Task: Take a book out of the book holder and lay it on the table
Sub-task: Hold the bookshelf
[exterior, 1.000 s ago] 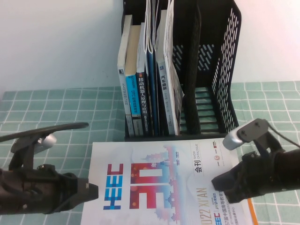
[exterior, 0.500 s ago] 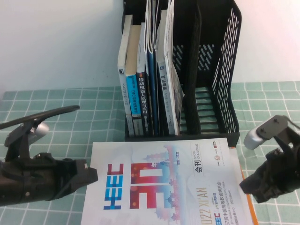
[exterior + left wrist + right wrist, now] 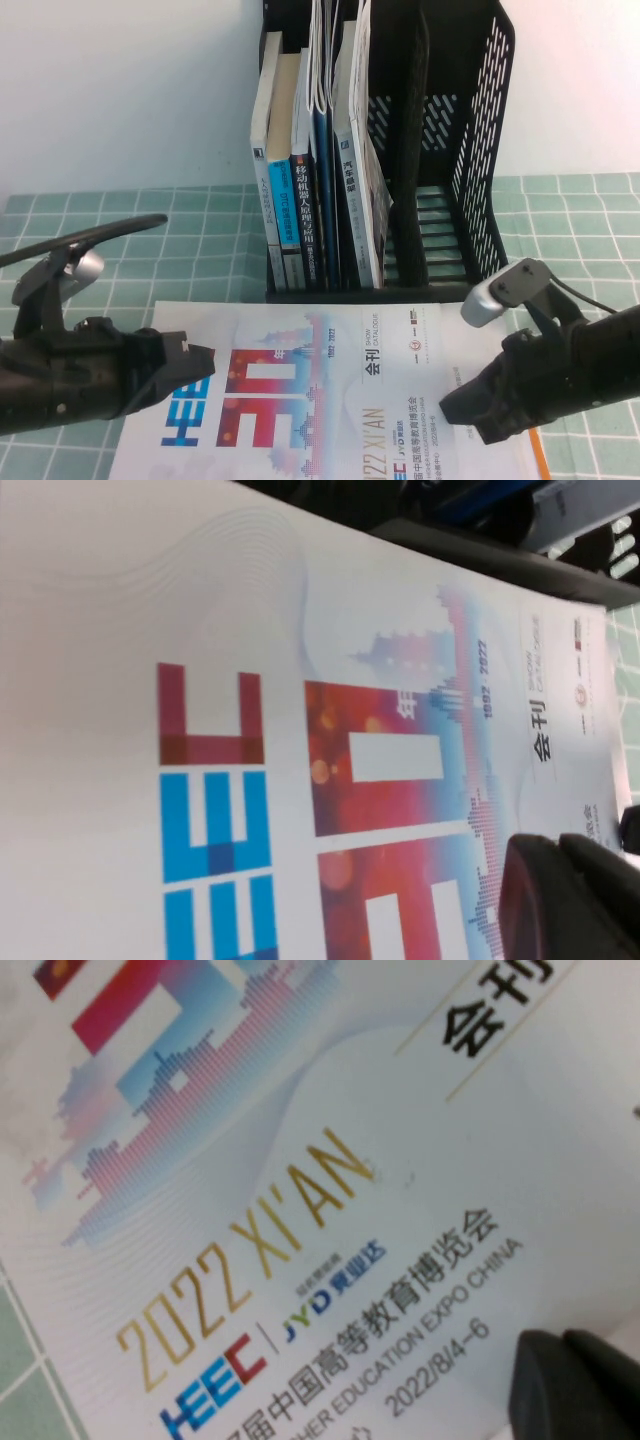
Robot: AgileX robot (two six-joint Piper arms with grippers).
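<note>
Starting the pick, by my read: mint-green grid-cloth table (image 3: 200, 215) carries the tall black mesh-sided book holder (image 3: 480, 150) at its far edge. The holder's left slots are packed with upright books and thin magazines (image 3: 310, 200); the right slots show nothing. The target book is the magazine on the table, being slid left. White "HEEC 30" magazine (image 3: 330, 400) lies flat at the near edge. Left gripper (image 3: 195, 365) and right gripper (image 3: 455, 408) are low over its cover, both clenched, grasping nothing. Next: the left gripper opens at the magazine's left edge.
</note>
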